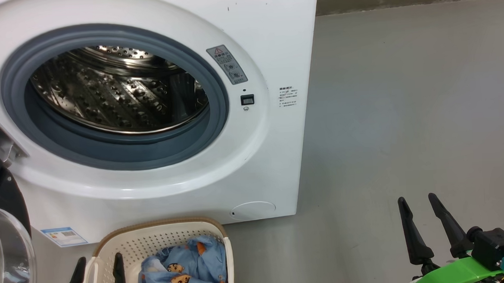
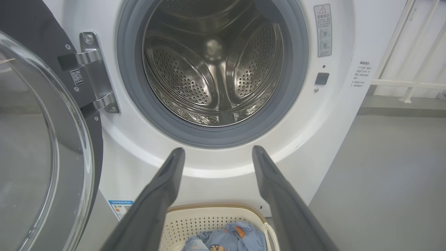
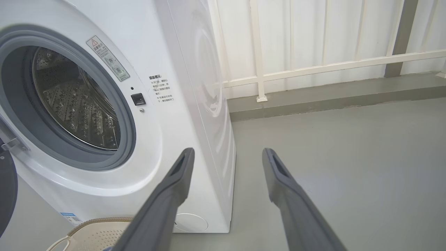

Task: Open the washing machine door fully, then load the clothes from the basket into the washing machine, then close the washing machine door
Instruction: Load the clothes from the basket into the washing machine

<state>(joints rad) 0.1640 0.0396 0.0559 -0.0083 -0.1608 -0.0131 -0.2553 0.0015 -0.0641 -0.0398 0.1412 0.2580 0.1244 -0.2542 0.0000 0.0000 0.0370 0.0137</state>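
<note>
- We see a smooth grey floor (image 1: 405, 107), evenly lit, with a soft sheen.
- We see a low grey kerb (image 3: 331, 91) running along its far edge.
- Above it we see a pale panelled wall (image 3: 348, 31) behind a white rail (image 3: 331, 68).

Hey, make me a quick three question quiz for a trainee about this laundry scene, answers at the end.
1. True or false: the washing machine door is shut.
2. Where are the clothes? A in the drum, B in the basket, C on the floor.
3. Fill in: the left gripper and right gripper are both ____.
Key: 1 false; 2 B; 3 open.
</note>
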